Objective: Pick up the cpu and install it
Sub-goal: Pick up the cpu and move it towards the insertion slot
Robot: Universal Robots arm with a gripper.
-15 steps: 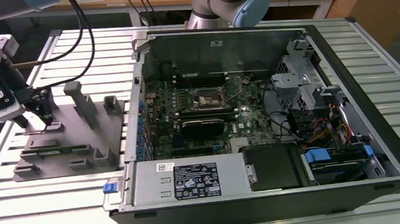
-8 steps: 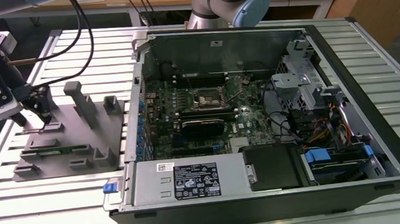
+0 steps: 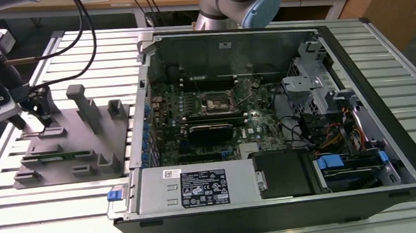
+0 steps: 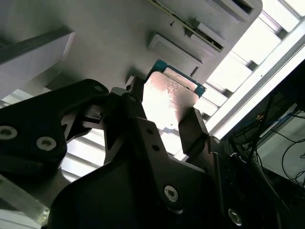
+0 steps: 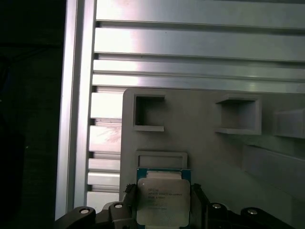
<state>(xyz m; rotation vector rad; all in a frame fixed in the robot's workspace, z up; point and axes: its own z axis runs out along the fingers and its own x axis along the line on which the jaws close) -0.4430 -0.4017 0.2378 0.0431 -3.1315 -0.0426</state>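
The cpu (image 5: 162, 202), a small square chip with a pale metal top and a green rim, lies flat against the grey slotted fixture block (image 5: 205, 157). In both wrist views my gripper (image 5: 162, 194) has one dark finger against each of two opposite edges of the cpu (image 4: 169, 102), shut on it. The exterior view shows my gripper (image 3: 32, 120) low over the far left corner of the fixture block (image 3: 65, 152). The motherboard's dark metal-framed socket (image 3: 217, 101) sits inside the open computer case (image 3: 349, 59), well to the exterior view's right of my gripper.
The fixture block carries upright posts (image 3: 84, 102) and a memory stick (image 3: 58, 156) in a slot. The ribbed aluminium table (image 3: 55, 212) runs under everything. A second robot arm's base (image 3: 241, 3) stands behind the case. Cables (image 3: 80, 32) hang near my arm.
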